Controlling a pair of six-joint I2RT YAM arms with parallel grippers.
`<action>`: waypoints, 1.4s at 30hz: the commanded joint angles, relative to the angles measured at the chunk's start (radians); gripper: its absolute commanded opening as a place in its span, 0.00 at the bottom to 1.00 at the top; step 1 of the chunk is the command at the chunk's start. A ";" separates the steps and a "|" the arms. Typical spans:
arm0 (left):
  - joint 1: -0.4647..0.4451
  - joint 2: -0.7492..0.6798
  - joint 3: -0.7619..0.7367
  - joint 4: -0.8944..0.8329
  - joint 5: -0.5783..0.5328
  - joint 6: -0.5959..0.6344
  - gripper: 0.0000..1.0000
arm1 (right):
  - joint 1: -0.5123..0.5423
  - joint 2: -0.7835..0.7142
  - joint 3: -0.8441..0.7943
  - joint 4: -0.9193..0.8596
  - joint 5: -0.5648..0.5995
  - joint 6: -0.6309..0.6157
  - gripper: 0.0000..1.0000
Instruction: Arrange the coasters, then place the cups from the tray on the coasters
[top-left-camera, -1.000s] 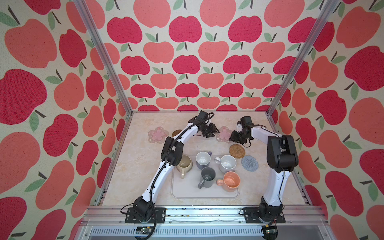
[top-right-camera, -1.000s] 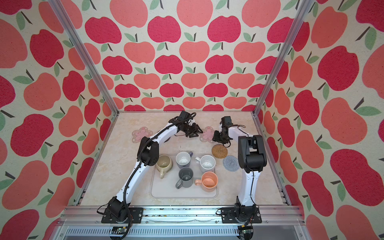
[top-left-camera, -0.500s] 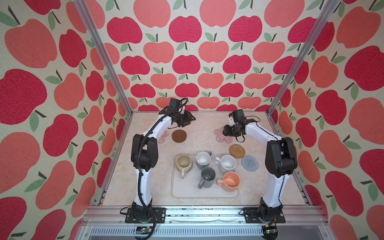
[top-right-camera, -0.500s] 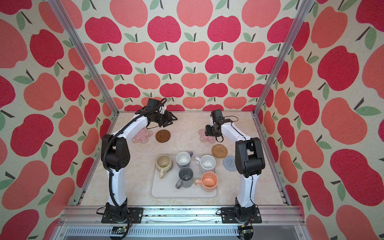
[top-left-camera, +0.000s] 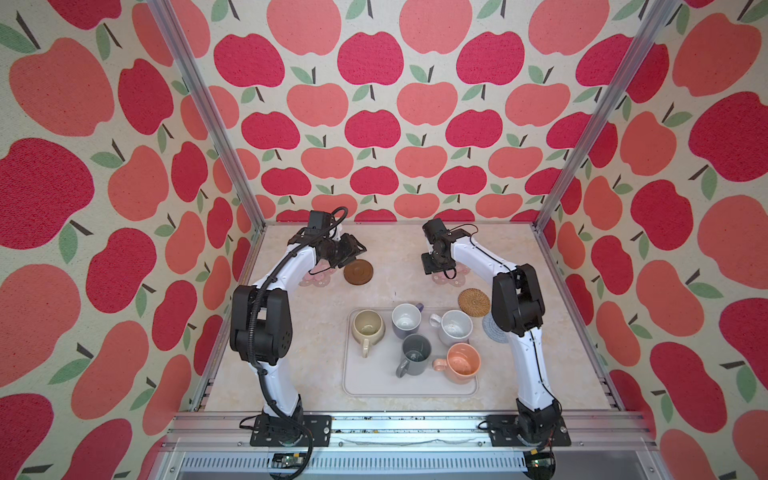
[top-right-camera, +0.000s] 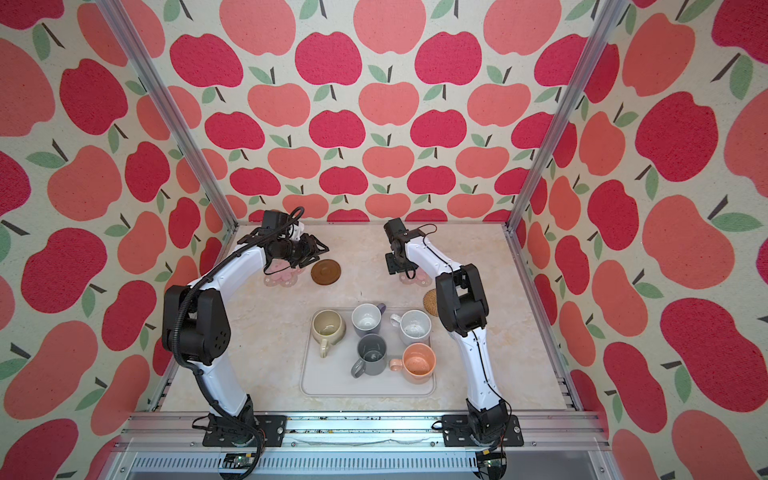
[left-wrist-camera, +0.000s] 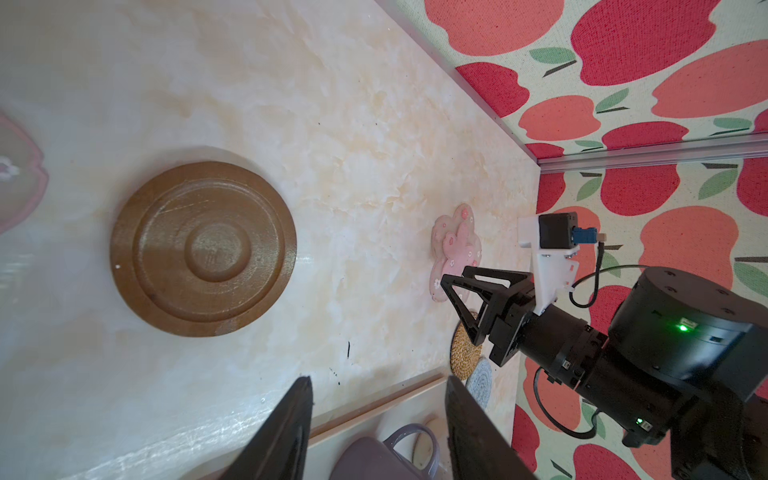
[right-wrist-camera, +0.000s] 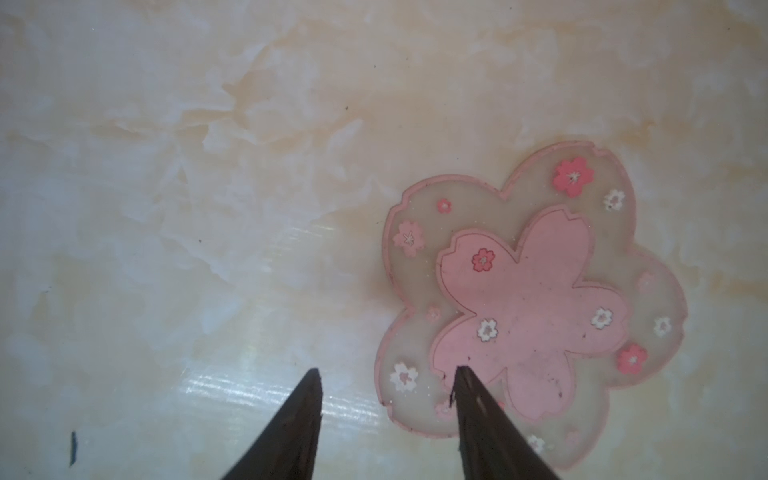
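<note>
Brown disc (left-wrist-camera: 203, 249) — pink flower coaster (right-wrist-camera: 528, 299)

5 cups (top-left-camera: 414, 353) upright on tray (top-left-camera: 374, 382). Brown coaster (top-left-camera: 358, 272) beyond tray to the L, w/ pink flower coaster (top-left-camera: 321, 282) just beside it.

Open table (top-left-camera: 395, 257) between brown disc (top-left-camera: 358, 272), right pink coaster (top-left-camera: 455, 281); mugs (top-left-camera: 415, 353) crowd tray (top-left-camera: 374, 384).

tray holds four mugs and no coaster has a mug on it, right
Wrong count: the tray holds five mugs, not four, seen in both top views: beige-olive mug, lavender mug, white speckled mug, dark grey mug, peach mug. The rest is right.
</note>
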 joint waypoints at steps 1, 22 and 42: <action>0.010 -0.037 -0.018 -0.011 0.007 0.043 0.54 | 0.004 0.042 0.065 -0.115 0.073 0.001 0.54; 0.061 -0.048 -0.087 0.027 0.045 0.034 0.54 | 0.004 0.141 0.153 -0.170 0.118 0.033 0.55; 0.060 -0.025 -0.088 0.022 0.042 0.026 0.54 | -0.107 0.090 0.004 -0.106 0.060 0.085 0.53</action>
